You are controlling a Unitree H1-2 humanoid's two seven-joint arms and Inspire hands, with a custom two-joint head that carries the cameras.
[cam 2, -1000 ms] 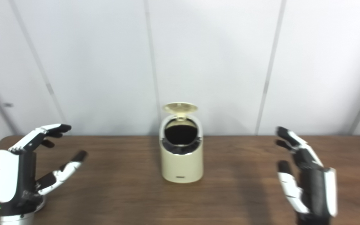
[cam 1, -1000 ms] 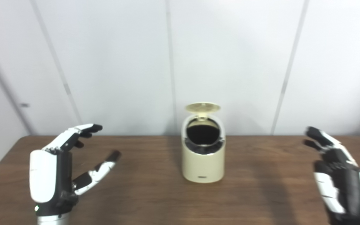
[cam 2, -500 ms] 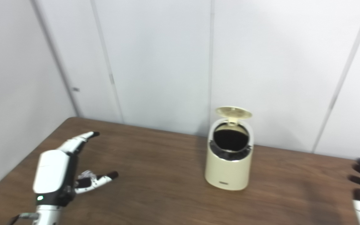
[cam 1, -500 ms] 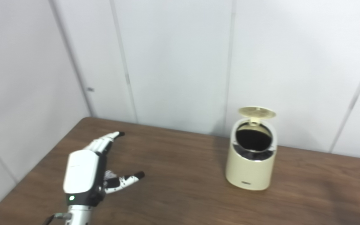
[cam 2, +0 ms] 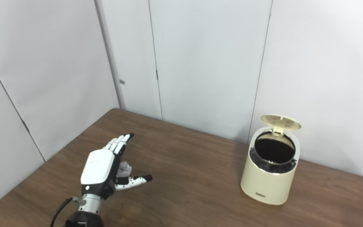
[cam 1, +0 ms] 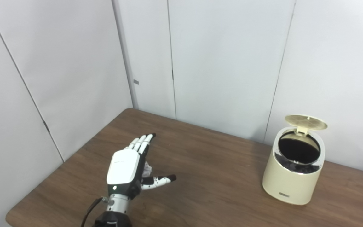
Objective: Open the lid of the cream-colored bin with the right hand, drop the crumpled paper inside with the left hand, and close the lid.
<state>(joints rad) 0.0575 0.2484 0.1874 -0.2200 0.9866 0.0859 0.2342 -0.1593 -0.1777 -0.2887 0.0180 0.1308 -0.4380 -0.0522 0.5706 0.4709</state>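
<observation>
A: Where do we stand with the cream-colored bin (cam 2: 269,170)?

B: Its lid (cam 2: 280,122) is tipped up on the hinge at the back rim, so the dark round mouth lies open. The crumpled paper (cam 2: 124,169) lies on the table (cam 2: 187,176), well to the left of the bin, mostly hidden behind our left hand (cam 2: 101,170).

A: And the hand itself?

B: Its fingers (cam 2: 120,143) are stretched out and close together, the thumb splayed toward the bin, holding nothing. The paper sits right by the palm; we cannot tell whether they touch. Our right hand is out of both views, so we cannot say how its fingers stand.

A: So we judge the step in hand to be the pickup?

B: Yes. We should settle the palm over the ball and curl fingers and thumb round it from both sides, gently, since a pale, wrinkled wad like that is light and will likely skid on the smooth brown wood if nudged.

A: And afterwards?

B: Carry it toward the bin and release over the mouth, coming in from the front to stay clear of the raised lid. The bin is a smooth rounded cylinder, seemingly plastic and light, so a knock could shift it.
</observation>
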